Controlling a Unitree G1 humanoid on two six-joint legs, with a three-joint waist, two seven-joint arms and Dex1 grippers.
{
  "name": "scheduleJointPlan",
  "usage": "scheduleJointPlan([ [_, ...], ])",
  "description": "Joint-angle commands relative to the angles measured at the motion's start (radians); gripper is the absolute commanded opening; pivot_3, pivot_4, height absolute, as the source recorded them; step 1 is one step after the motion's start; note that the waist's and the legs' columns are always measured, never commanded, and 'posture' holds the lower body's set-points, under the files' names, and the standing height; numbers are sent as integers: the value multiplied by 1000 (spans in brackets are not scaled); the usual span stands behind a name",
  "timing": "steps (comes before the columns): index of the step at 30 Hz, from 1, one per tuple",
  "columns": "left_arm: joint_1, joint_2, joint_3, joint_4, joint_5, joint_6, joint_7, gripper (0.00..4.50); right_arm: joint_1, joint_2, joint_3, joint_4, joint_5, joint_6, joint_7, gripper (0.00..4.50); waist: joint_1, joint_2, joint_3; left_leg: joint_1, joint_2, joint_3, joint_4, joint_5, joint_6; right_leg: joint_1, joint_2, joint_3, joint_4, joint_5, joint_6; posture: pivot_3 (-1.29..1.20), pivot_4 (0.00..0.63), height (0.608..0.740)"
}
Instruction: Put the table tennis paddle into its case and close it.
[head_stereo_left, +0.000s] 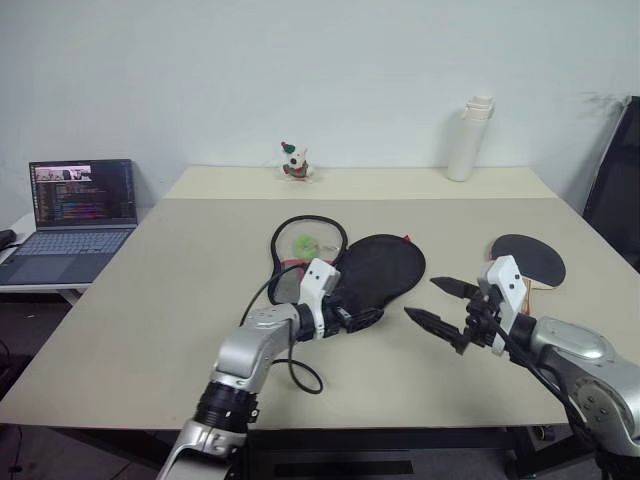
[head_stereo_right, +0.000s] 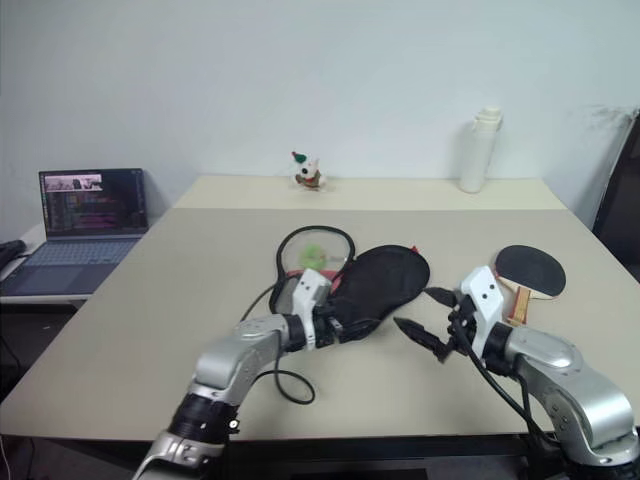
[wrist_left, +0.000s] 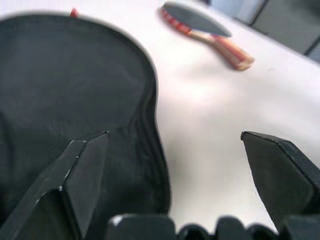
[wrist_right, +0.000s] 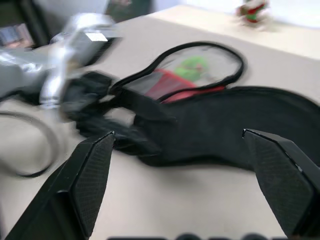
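The table tennis paddle (head_stereo_left: 528, 262) lies near the tabletop's right edge; the case (head_stereo_left: 375, 268) is unzipped mid-table; both grippers — left gripper (wrist_left: 185, 165), right gripper (head_stereo_left: 437, 303) — are spread, empty; the handle is best pinched first.

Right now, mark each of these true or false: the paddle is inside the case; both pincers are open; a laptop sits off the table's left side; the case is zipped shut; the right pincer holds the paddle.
1. The paddle is inside the case. False: it lies on the table, right of the case.
2. Both pincers are open. True: left pincer and right pincer.
3. A laptop sits off the table's left side. True.
4. The case is zipped shut. False: its flap is folded open.
5. The right pincer holds the paddle. False: it is empty.
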Motion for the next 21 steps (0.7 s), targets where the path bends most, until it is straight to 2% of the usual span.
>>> scheduleJointPlan([
  [1, 10, 90, 96, -60, -73, -29, -86, 4427, -47, 52, 8, 27, 6, 102, -104, 4500, 1, 0, 0, 0, 0, 0, 0, 0, 0, 0, 0, 0, 0, 0, 0, 0, 150, 740],
  [6, 29, 250, 194, -44, -118, -57, -188, 4427, -126, 158, 68, 144, -70, 170, -230, 4500, 1, 0, 0, -2, 0, 0, 0, 0, 0, -2, 0, 0, 0, 0, -3, 0, 150, 740],
  [10, 44, 324, 216, -33, -121, -77, -229, 4427, -154, 220, 102, 226, -136, 149, -286, 4500, 5, 0, 0, -3, -1, 0, -1, 0, 0, -3, -1, 0, -1, 0, -4, 0, 150, 740],
  [16, 44, 357, 221, -34, -119, -85, -228, 4427, -166, 294, 148, 303, -201, 137, -320, 4500, 6, 0, 0, -4, -1, 0, -1, 0, 0, -3, -2, -1, -1, 1, -4, 0, 150, 740],
  [21, 44, 360, 217, -38, -121, -85, -225, 4427, -204, 402, 157, 342, -202, 130, -325, 4500, -1, 0, 0, -4, 0, -1, -1, 0, 0, -4, 0, 0, 0, 1, -4, 0, 150, 740],
])
